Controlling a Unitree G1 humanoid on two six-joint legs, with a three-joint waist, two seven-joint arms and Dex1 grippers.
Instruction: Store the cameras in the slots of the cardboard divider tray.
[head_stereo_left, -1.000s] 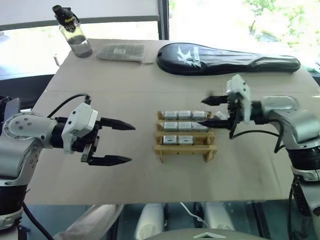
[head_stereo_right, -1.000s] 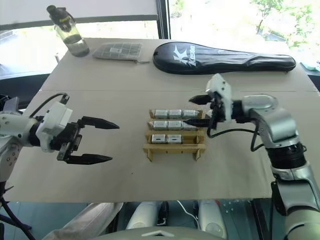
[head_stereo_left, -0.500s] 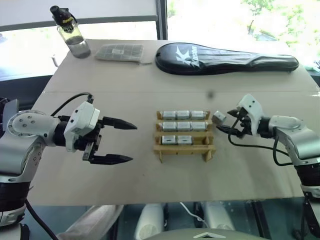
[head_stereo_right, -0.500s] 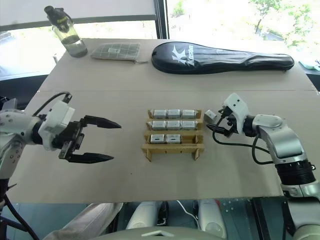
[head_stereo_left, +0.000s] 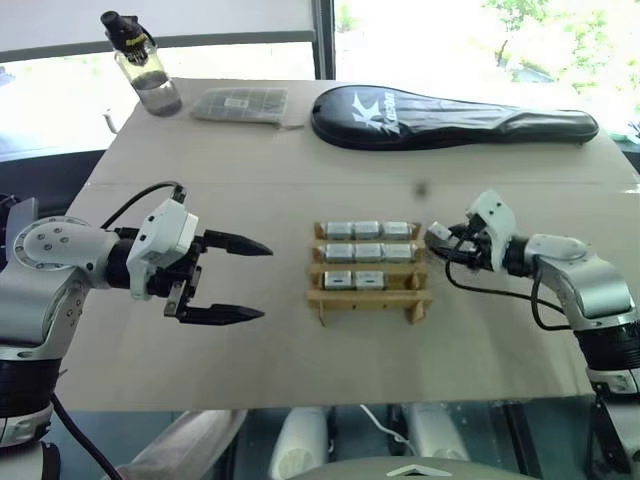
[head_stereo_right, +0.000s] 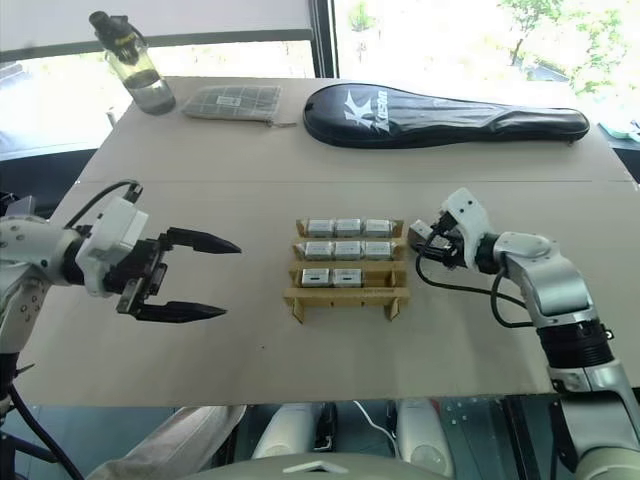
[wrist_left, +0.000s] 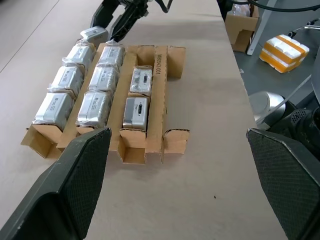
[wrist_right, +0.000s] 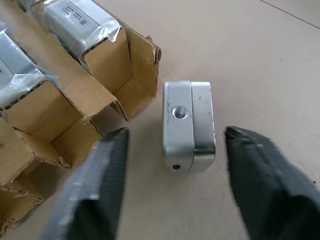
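The cardboard divider tray (wrist_left: 161, 75) bears a printed code, seemingly "M80542-001"; the black racket bag (head_stereo_right: 450, 113) shows a white "K".

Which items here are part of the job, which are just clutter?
Job:
- cardboard divider tray
- eight cameras in its slots
- loose camera on the table beside the tray, at the right hand

Clutter:
- water bottle
- flat packet
- black racket bag

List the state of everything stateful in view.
Tan cardboard divider tray: holds eight wrapped silver-grey cameras, one third-row slot empty.
Loose silver-grey boxy camera: on the table beside the tray, not gripped.
Right gripper: jaws open, straddling the loose camera.
Left gripper: jaws open, empty.
Clear plastic water bottle: upright, capped.
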